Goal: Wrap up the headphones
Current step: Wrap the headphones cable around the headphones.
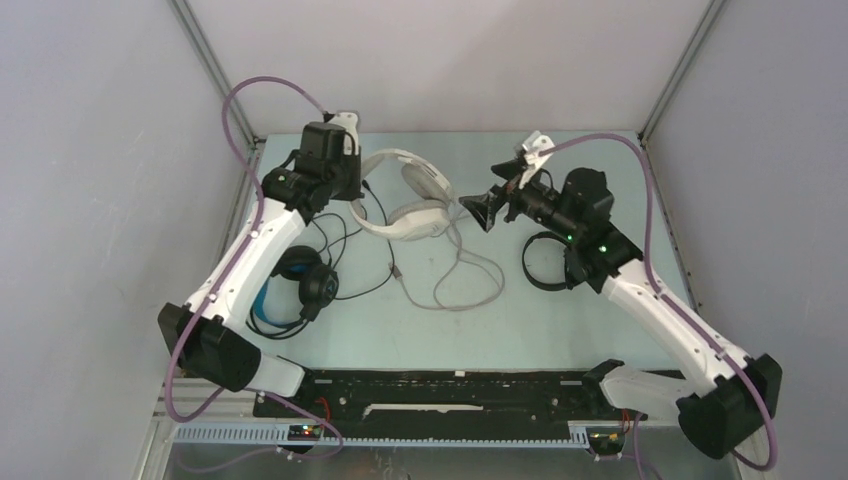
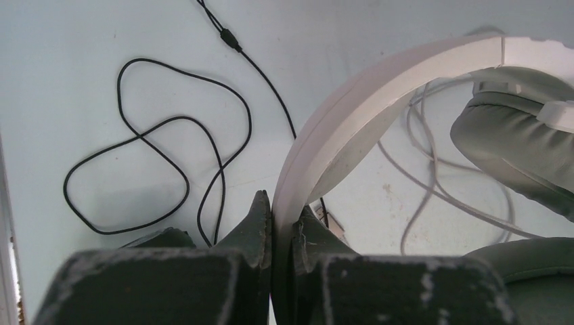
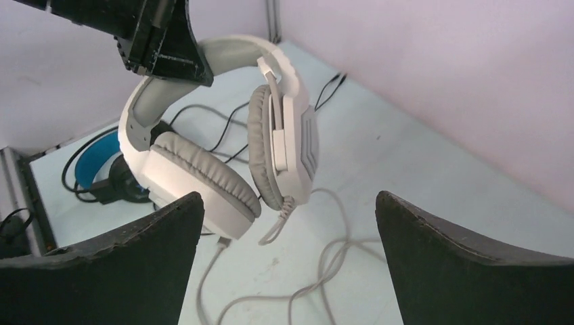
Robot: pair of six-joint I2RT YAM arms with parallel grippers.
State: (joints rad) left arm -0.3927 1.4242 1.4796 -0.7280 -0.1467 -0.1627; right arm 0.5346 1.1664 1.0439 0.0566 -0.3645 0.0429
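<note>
Here, the left gripper [image 2: 283,227] is pinching the headband of the white headphones [image 2: 379,101] between its 2 fingers, which are pressing nearly together on the thin band. The 2 grey-padded ear cups are hanging just beyond those fingers to the right, with the grey cable [image 1: 470,285] lying in loose loops past them. A black cable [image 2: 169,135] is curling on the table [image 1: 560,330] left of the fingers, and the blue-banded headphones [image 1: 290,290] are lying on the near side of them, beside the arm. The right gripper [image 3: 291,257] is holding its fingers spread wide, gripping nothing and facing the white ear cups just ahead. The small black headphones [image 1: 545,262] are lying to the right of those fingers, under the right arm.
</note>
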